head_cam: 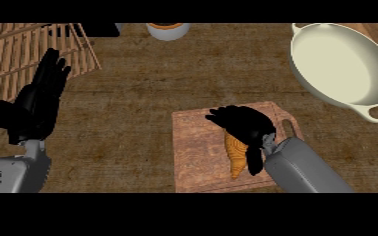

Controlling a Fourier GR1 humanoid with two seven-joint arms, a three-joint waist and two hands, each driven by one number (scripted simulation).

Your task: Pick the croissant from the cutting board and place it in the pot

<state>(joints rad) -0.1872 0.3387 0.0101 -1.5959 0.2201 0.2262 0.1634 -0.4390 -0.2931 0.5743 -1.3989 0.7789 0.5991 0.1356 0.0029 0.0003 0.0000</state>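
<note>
Golden croissant is sitting on the cutting board, with the right hand extended over its top end (looks like it's not gripping it yet). Cream pot is well apart, upper right. Left hand rests open at the left edge.

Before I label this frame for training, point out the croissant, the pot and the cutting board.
croissant (pixel 237 161), head view, lower tapered end.
pot (pixel 332 62), head view, pale inner floor.
cutting board (pixel 198 150), head view, bare left part.
</note>
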